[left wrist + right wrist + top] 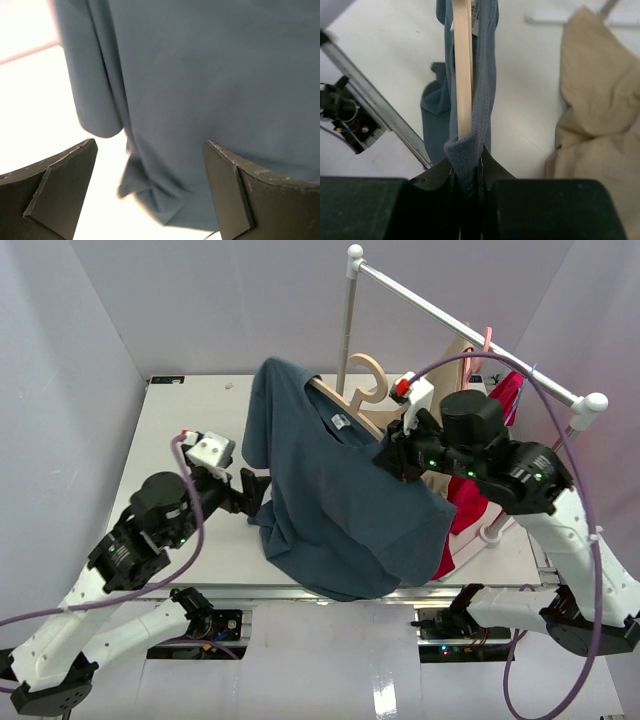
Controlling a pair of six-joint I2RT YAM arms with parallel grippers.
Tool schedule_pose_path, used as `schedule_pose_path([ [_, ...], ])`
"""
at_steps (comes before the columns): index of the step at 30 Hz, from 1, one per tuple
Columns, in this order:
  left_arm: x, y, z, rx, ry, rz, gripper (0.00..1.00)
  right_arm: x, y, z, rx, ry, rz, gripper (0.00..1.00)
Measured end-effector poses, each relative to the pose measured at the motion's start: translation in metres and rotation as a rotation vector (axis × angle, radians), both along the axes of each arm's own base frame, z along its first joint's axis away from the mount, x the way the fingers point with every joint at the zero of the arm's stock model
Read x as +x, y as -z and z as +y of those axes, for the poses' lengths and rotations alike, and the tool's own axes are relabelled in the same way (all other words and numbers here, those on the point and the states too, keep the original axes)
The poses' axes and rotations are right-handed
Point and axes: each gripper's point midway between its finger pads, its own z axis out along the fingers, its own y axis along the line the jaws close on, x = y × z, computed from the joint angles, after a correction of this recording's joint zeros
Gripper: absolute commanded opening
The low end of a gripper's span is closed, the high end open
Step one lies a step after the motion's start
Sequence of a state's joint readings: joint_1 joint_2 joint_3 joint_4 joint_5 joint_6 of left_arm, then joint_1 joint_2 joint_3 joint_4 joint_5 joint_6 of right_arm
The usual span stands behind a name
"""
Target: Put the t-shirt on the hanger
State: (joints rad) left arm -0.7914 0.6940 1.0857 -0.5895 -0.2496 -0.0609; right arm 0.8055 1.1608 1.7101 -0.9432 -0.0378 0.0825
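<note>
Fabric of the slate-blue t-shirt (340,490) drapes over the pale wooden hanger (365,375), whose hook pokes up above the collar; the shirt's body hangs low over the front part of the counter (170,450); my right pincer (392,455) is clamped on the shirt's shoulder, pinching cloth just where the hanger's arm ends; my left pincer (252,490) stands spread wide at the shirt's left edge, cloth hanging just ahead of its fingers (55,195), nothing gripped; a tan garment (600,115) and a red garment (465,505) sit beyond the shirt on my right.
</note>
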Motion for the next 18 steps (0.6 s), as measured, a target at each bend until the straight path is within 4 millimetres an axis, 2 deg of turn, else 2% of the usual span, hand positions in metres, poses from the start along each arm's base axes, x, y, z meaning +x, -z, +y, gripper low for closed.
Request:
schedule_pose_path([
  [5, -0.027, -0.045, 0.003, -0.168, 0.079, -0.072, 0.98, 0.024, 0.045, -0.014, -0.053, 0.233, 0.101, 0.08],
  [8, -0.033, -0.050, -0.006, -0.215, 0.133, -0.072, 0.98, 0.033, 0.058, -0.027, -0.055, 0.368, 0.121, 0.08],
  [13, -0.024, -0.014, -0.029, -0.196, 0.167, 0.023, 0.98, 0.059, 0.050, -0.040, -0.008, 0.560, 0.069, 0.08],
  [18, -0.013, 0.029, -0.038, -0.170, 0.135, 0.119, 0.98, 0.097, 0.046, -0.035, 0.041, 0.726, 0.015, 0.08],
])
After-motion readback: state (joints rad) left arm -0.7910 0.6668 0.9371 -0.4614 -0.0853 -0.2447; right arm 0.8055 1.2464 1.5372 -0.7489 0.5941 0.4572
